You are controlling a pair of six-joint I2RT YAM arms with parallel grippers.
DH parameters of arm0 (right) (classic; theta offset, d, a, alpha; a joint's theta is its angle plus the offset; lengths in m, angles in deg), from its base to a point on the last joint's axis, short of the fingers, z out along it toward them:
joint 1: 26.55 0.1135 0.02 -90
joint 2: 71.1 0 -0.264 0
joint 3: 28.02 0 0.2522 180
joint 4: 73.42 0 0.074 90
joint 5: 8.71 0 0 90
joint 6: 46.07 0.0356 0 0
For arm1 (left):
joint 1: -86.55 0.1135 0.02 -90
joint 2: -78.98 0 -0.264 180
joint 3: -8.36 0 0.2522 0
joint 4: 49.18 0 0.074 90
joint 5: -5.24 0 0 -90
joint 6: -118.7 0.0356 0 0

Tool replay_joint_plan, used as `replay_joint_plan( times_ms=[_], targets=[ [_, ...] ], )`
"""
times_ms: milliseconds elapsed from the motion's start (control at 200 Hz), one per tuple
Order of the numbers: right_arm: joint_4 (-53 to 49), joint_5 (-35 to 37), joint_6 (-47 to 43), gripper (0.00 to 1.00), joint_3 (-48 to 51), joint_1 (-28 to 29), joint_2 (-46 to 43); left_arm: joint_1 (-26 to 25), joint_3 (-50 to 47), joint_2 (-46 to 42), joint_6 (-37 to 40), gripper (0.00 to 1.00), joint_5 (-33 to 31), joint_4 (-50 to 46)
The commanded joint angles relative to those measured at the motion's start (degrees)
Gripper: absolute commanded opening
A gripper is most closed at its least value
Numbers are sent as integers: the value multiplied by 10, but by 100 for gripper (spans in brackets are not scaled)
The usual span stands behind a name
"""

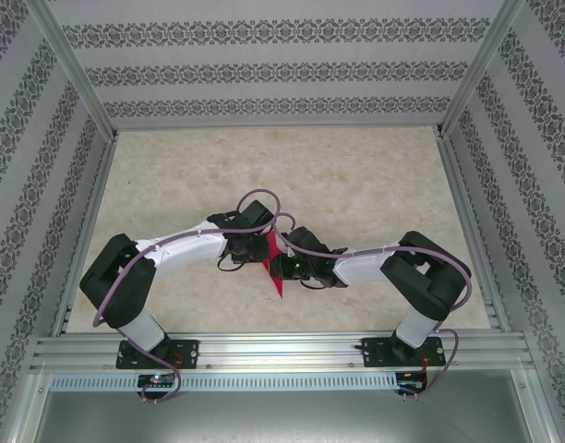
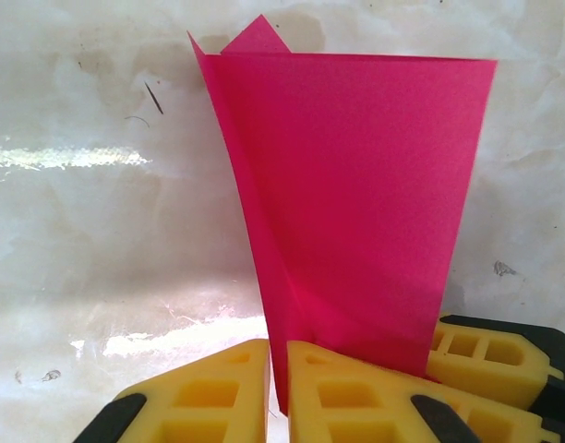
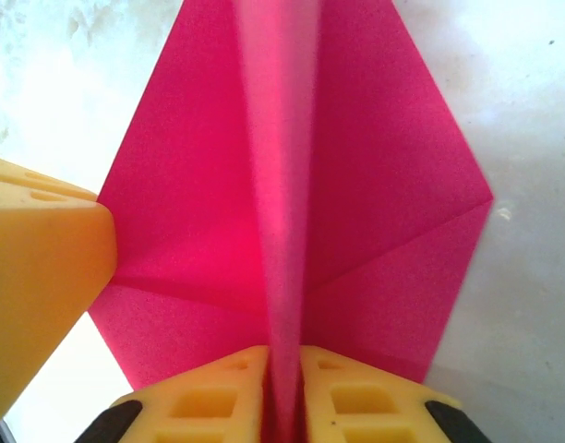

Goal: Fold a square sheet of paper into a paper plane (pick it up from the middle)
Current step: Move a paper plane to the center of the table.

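Tight grip from left pincer (image 2: 278, 358) and right pincer (image 3: 284, 358) alike on the half-folded paper plane (image 3: 375, 185) (thin stuff), so opposing tugs could tear it.

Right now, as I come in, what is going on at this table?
Two robot arms meet over the middle of the table and hold one piece of pink paper between them. The left gripper is shut on the paper at its narrow end. The right gripper is shut on the raised centre fold, and creased flaps spread out on both sides of it. The plane looks partly folded, not finished.
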Motion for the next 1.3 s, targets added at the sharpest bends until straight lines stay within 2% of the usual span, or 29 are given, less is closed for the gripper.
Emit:
replay_joint_plan(
  times_ms=[0, 120, 255, 370, 470, 659, 824, 1119, 1294],
  targets=[
    [-28, 26, -14, 12, -14, 6, -20, 7, -7, -28, 5, 17, 0, 19],
    [-98, 69, -26, 8, -31, 6, -58, 7, -22, -62, 4, 22, 1, 43],
    [-281, 165, -41, 7, -102, 7, -81, 6, -46, -114, -2, 29, -25, 62],
    [-417, 242, -43, 7, -179, 7, -57, 8, -66, -158, -18, 32, -72, 61],
    [-468, 258, -49, 7, -233, 6, -15, 11, -88, -199, -35, 33, -114, 55],
    [-501, 257, -62, 8, -306, 7, 53, 29, -138, -285, -71, 34, -173, 34],
    [-501, 247, -71, 8, -330, 6, 85, 52, -184, -344, -82, 39, -174, 40],
    [-463, 214, -62, 9, -308, 0, 111, 73, -210, -367, -84, 40, -164, 49],
    [-453, 208, -47, 17, -290, 2, 133, 76, -213, -366, -82, 40, -163, 51]
  ],
)
